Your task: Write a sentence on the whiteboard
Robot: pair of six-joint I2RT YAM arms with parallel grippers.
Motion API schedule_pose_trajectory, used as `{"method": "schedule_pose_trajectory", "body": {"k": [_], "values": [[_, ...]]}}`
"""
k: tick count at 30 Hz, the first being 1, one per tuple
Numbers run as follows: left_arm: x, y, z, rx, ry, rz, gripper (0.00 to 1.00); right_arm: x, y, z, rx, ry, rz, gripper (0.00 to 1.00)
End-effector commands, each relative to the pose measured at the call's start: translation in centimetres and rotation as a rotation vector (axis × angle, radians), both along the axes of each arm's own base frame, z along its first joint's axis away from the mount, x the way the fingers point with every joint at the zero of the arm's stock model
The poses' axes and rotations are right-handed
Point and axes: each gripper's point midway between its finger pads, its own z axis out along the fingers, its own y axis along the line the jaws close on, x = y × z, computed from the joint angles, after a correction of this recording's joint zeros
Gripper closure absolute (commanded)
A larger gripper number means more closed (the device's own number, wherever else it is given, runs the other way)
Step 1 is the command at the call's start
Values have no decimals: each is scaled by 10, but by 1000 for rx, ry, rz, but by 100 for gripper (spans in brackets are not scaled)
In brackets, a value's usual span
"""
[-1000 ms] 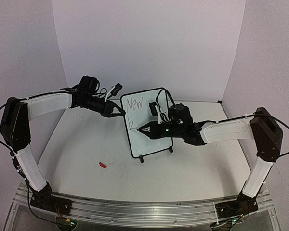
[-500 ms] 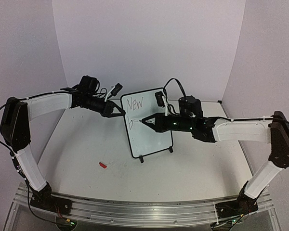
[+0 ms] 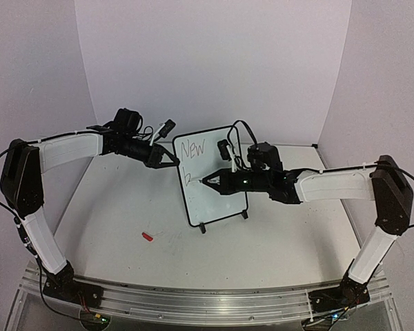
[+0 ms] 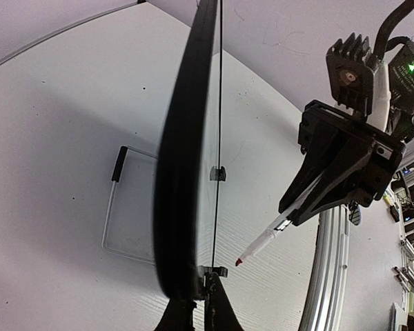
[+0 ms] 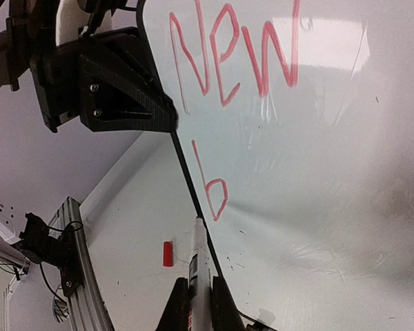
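The right gripper (image 3: 210,181) is closed tight on a marker (image 5: 199,255), which sticks out past its fingertips. The marker's red tip points at the lower left of the board face, just right of the letter "b". In the left wrist view a thin gap shows between tip and board. The right arm reaches in low from the right side, its forearm nearly level and stretched across the front of the board.

The left gripper (image 3: 174,160) is clamped on the board's upper left edge. Its arm rises from its base, bends at the elbow and runs level towards the board.

The whiteboard (image 3: 215,207) stands upright on its black feet mid-table, beyond a small red cap (image 3: 148,236) lying on the table (image 3: 124,200). The sentence (image 5: 231,58) so far reads "New" in red on the top line, with a single "b" beneath.
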Motion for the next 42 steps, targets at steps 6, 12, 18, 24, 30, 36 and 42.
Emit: {"method": "schedule_pose_trajectory", "body": {"k": [6,12,18,24,30,36,42], "values": [[-9,-5,-2,41,-18,-24,100,25,-1,9,-2,-46,-96,100],[-9,-5,-2,42,-18,-24,100,30,0,3,-20,-37,-116,100],[-9,-5,-2,43,-21,-24,100,33,-14,0,-42,-42,-178,100],[-9,-5,-1,42,-22,-24,100,34,-25,4,-42,-48,-216,100],[-9,-5,-1,41,-20,-25,100,37,-28,14,-31,-66,-221,100],[-10,-6,-1,41,-20,-26,100,38,-18,22,-12,-77,-178,100],[-10,-6,-1,41,-21,-26,100,37,-7,17,-7,-61,-133,100]]}}
